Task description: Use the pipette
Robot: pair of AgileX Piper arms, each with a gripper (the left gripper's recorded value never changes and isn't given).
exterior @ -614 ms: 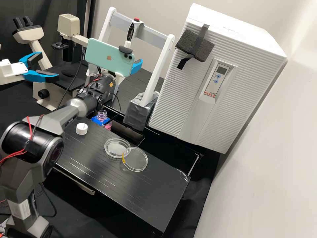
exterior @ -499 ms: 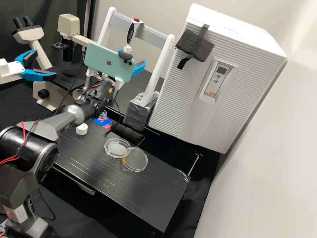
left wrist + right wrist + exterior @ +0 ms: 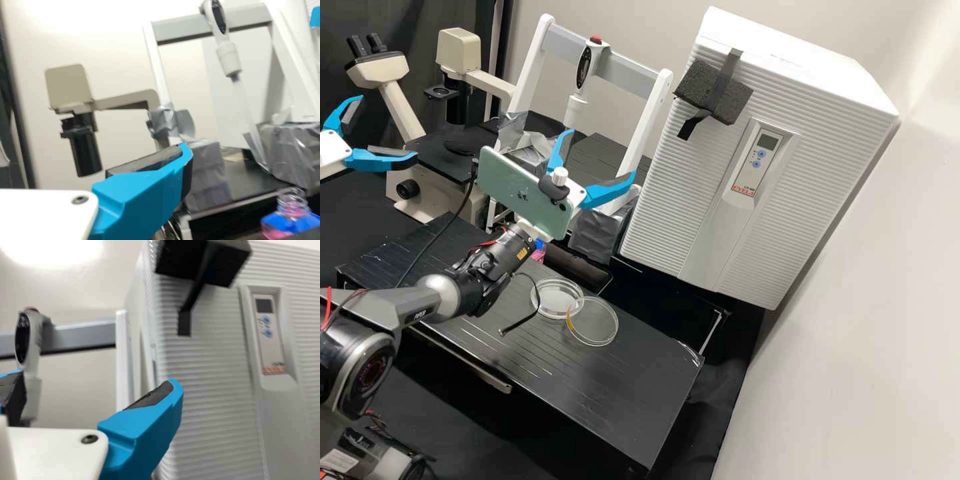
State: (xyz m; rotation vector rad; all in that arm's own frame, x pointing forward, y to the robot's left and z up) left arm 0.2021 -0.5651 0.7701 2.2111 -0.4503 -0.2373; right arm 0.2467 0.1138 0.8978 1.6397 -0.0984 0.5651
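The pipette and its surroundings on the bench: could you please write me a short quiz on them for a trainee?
1. True or false: the pipette hangs on the white stand, with no gripper holding it.
2. The right gripper has its jaws: A) open, B) shut on the pipette, C) shut on a dish.
3. How many clear dishes lie on the black platform?
Key: 1 true; 2 A; 3 two.
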